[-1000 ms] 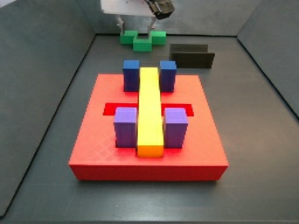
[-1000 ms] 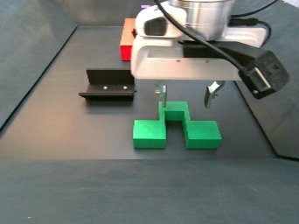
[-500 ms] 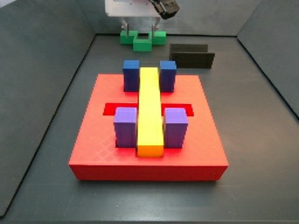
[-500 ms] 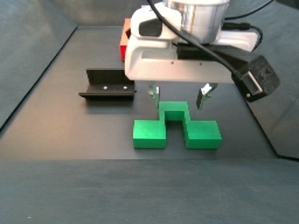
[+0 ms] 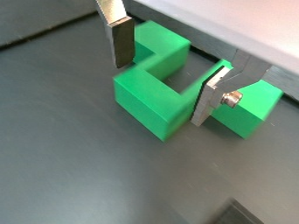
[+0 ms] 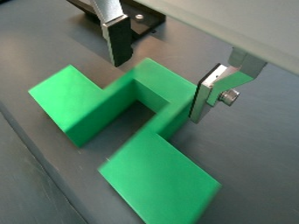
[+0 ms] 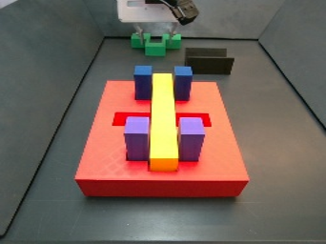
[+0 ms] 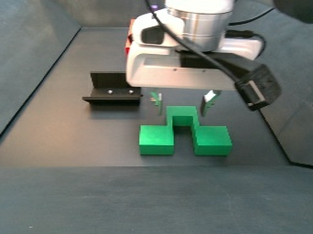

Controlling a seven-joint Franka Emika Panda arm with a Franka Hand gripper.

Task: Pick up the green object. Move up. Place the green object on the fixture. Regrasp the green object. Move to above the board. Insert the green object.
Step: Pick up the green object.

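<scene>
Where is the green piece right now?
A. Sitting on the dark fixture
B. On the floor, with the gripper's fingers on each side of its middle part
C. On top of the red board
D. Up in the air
B: the green object lies on the floor, and the open gripper straddles its middle bar, apart from the fixture and the board.

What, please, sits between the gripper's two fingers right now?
The middle bridge of the green object sits between the open gripper's fingers, untouched on both sides, in both wrist views.

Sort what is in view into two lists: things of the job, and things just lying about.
Job: green object on the floor, open gripper straddling its middle bar, fixture, red board.
Lying about: yellow bar, blue blocks, purple blocks, all on the board.
</scene>
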